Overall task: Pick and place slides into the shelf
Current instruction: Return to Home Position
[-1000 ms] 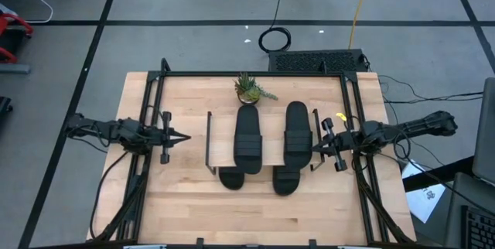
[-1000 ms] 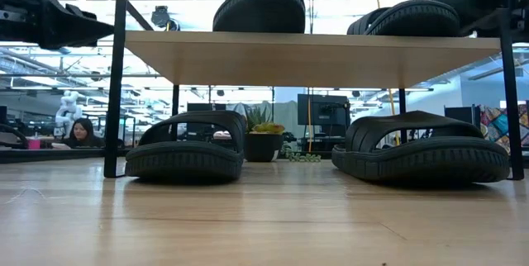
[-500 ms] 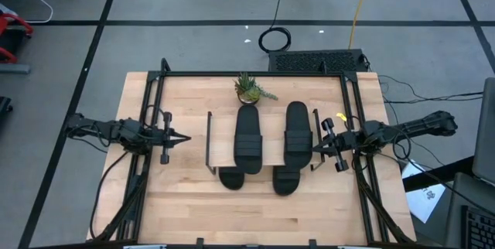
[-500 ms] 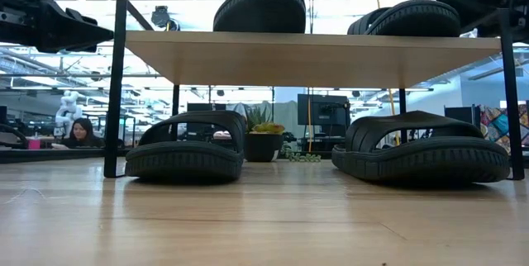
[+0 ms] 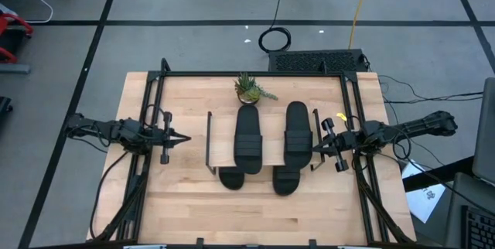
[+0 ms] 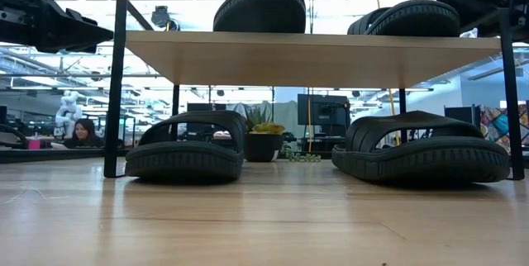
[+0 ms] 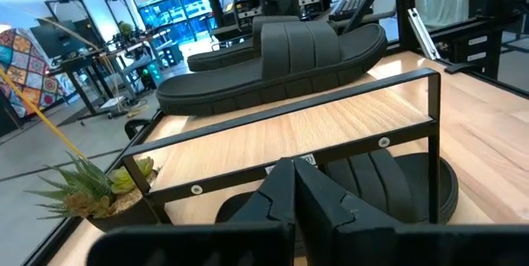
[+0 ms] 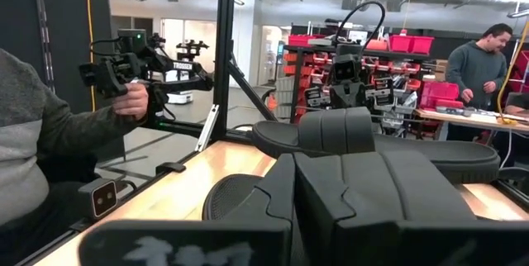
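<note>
The shelf (image 5: 272, 137) stands mid-table, its light wood top board (image 6: 314, 55) on thin black end frames. Two black slides (image 5: 247, 139) (image 5: 298, 134) lie soles down on the top board. Two more (image 6: 186, 146) (image 6: 426, 146) rest on the table under it, their ends poking out at the near side (image 5: 230, 178) (image 5: 286, 181). My left gripper (image 5: 186, 138) is shut and empty, left of the shelf and pointing at it; its shut fingers show in the left wrist view (image 7: 295, 175). My right gripper (image 5: 313, 150) is shut and empty, close by the shelf's right end frame; it also shows in the right wrist view (image 8: 293, 167).
A small potted plant (image 5: 249, 88) stands at the table's far edge behind the shelf. Black frame bars (image 5: 155, 102) (image 5: 352, 102) run along the table's left and right sides. Bare tabletop (image 5: 255, 218) lies near the front edge. A person's arm (image 8: 50, 134) shows beyond the table.
</note>
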Robot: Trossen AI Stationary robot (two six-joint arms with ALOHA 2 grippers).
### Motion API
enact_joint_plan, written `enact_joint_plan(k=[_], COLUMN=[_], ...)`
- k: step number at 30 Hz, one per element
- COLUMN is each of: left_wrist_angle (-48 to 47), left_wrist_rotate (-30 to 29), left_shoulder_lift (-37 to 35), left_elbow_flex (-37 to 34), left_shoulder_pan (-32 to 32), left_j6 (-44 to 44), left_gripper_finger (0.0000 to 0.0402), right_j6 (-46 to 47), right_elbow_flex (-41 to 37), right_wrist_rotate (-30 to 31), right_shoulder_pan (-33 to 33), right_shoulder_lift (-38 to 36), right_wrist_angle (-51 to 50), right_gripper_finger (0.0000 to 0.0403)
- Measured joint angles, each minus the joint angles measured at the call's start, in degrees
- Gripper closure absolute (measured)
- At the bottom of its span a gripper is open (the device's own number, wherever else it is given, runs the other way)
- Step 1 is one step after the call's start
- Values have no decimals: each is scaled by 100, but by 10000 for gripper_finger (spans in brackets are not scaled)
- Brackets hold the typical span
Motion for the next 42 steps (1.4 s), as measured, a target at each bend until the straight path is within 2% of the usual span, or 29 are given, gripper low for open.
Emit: enact_joint_plan(k=[8, 18, 30, 42], left_wrist_angle=[12, 12, 12, 12], left_wrist_rotate=[-142, -154, -155, -157], left_shoulder_lift=[0, 0, 0, 0], left_elbow_flex=[0, 0, 2, 2], left_shoulder_pan=[0, 0, 0, 0], left_j6=[-367, -377, -375, -373], left_gripper_finger=[381, 400, 374, 399], right_j6=[17, 17, 17, 17], right_elbow_flex=[-2, -4, -4, -4], right_wrist_rotate=[1, 1, 1, 1], right_shoulder_pan=[0, 0, 0, 0], right_shoulder_lift=[0, 0, 0, 0], right_wrist_angle=[-11, -14, -15, -17], right_gripper_finger=[403, 403, 403, 403])
